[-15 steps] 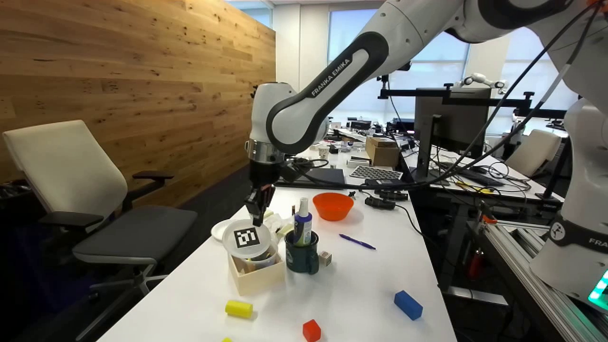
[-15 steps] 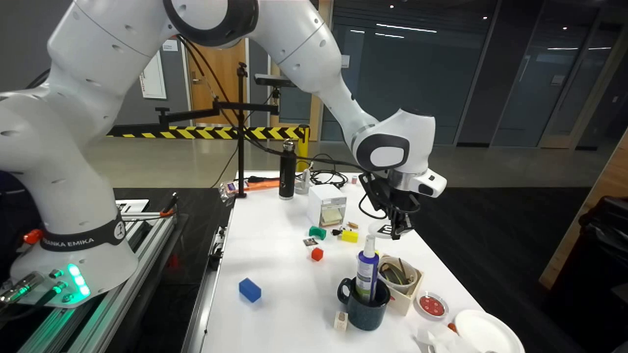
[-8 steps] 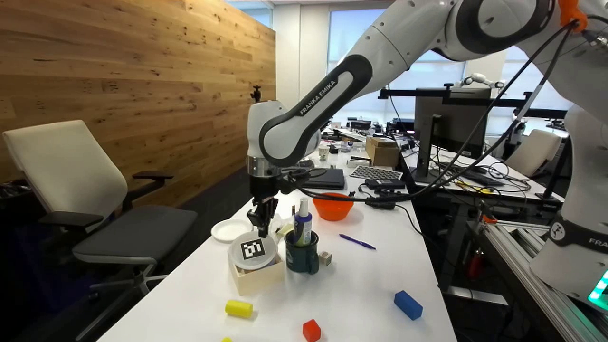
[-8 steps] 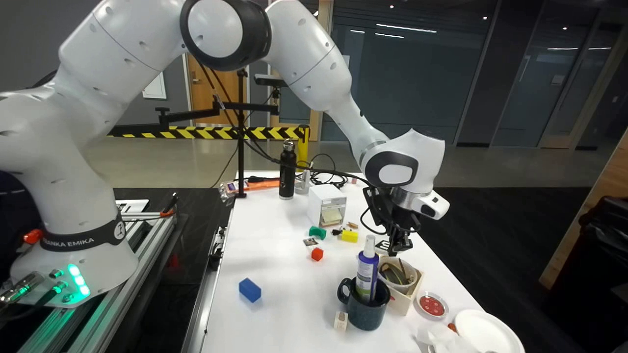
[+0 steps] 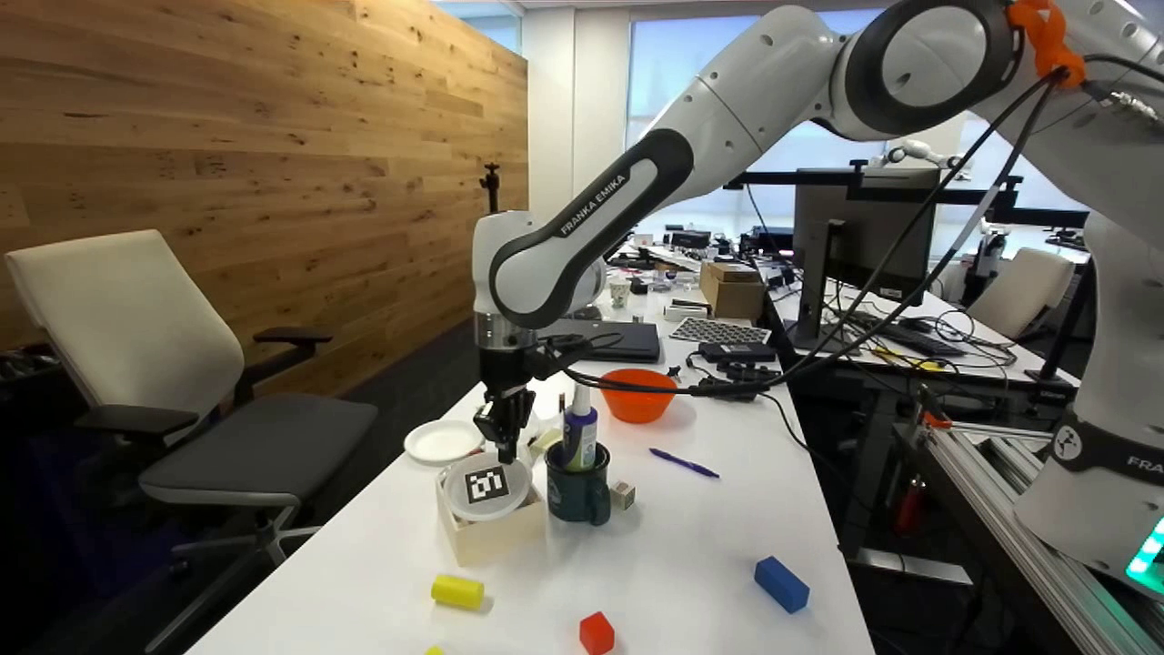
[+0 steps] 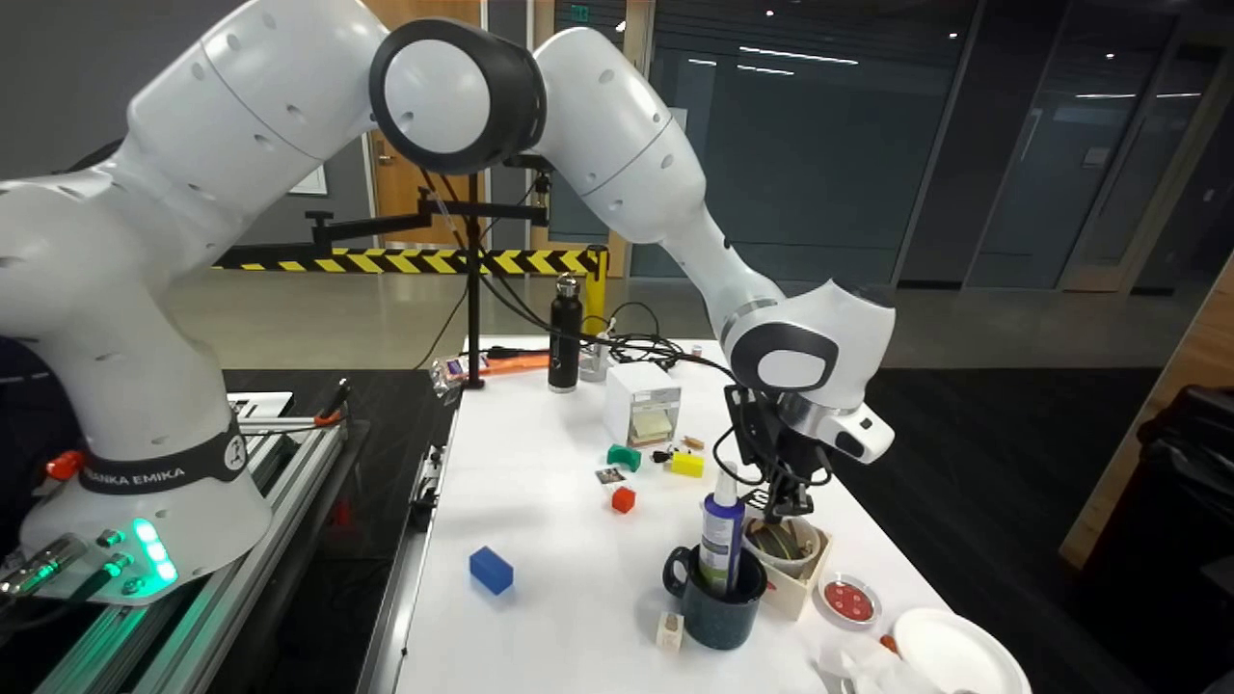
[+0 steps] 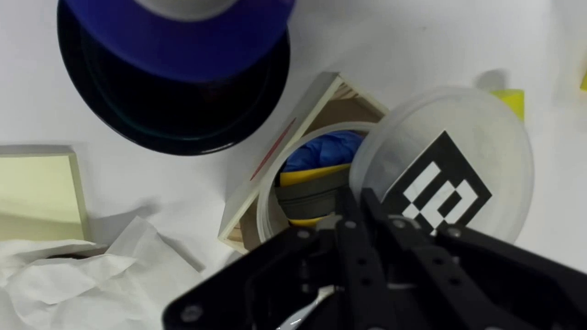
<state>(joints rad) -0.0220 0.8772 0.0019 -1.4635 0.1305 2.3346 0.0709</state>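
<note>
My gripper (image 7: 357,195) is shut on the rim of a round translucent lid (image 7: 458,112) with a black and white square tag. The lid also shows in an exterior view (image 5: 486,485), tilted, close above a wooden box (image 5: 500,539). A round tub (image 7: 266,206) stands inside the box, holding a blue, a grey and a yellow thing. In the wrist view the lid covers only one side of the tub's opening; I cannot tell if they touch. In an exterior view the gripper (image 6: 779,511) is above the tub (image 6: 783,559) and hides much of the lid.
A dark mug (image 6: 723,612) with a tall blue spray bottle (image 6: 720,545) stands right beside the box. A yellow cylinder (image 5: 457,591), red cube (image 5: 597,632), blue block (image 5: 782,584), orange bowl (image 5: 638,396), small red-filled dish (image 6: 849,600) and white plate (image 6: 959,655) lie around.
My gripper has moved down with the lid in it. The lid has come from higher up to just above the tub and box. The other things have not moved.
</note>
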